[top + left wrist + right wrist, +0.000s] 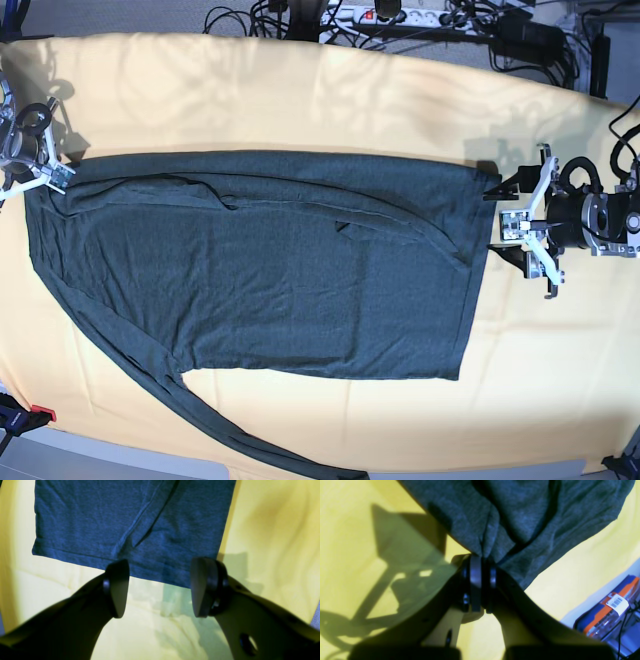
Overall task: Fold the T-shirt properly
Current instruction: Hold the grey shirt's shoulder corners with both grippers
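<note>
Bunching at its edge, T-shirt (520, 512) sits seemingly pinched in right gripper (482, 580).

T-shirt (270, 270): dark grey-green knit, long sleeves, no print. Lies flat w/ wrinkles across yellow cloth, partly folded lengthwise; one sleeve trails off toward near table edge, one corner bunched & lifted.

A dark grey T-shirt (270, 270) is spread flat across a yellow tablecloth (300, 90), with one long sleeve trailing toward 6 o'clock. The right gripper (55, 172) is seen at 9 o'clock, at the shirt's corner. The left gripper (522, 225) is positioned at 3 o'clock, just beside the hem, jaws parted. Cables (400, 15) are bunched at 12 o'clock.
</note>
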`<state>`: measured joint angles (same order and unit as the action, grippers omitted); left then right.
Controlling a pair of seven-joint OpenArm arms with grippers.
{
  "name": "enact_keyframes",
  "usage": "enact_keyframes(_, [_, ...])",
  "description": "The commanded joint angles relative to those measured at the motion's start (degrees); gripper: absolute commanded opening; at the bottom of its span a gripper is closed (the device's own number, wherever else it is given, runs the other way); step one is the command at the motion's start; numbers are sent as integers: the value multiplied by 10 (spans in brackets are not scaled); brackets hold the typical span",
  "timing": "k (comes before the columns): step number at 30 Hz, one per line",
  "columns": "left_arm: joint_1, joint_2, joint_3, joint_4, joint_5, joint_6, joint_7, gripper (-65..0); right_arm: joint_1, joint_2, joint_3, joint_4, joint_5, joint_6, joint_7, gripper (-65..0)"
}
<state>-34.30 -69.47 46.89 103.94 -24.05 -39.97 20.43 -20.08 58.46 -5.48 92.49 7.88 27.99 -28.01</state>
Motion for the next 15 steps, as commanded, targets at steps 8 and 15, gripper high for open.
enact_keyframes(8, [-8, -10, -8, 20, -51, 0, 52, -265, 6, 14, 7, 0, -22, -25, -7, -650])
enact_keyframes(15, [41, -18, -8, 80, -8, 0, 119, -264, 7, 14, 7, 0, -22, -26, -11, -650])
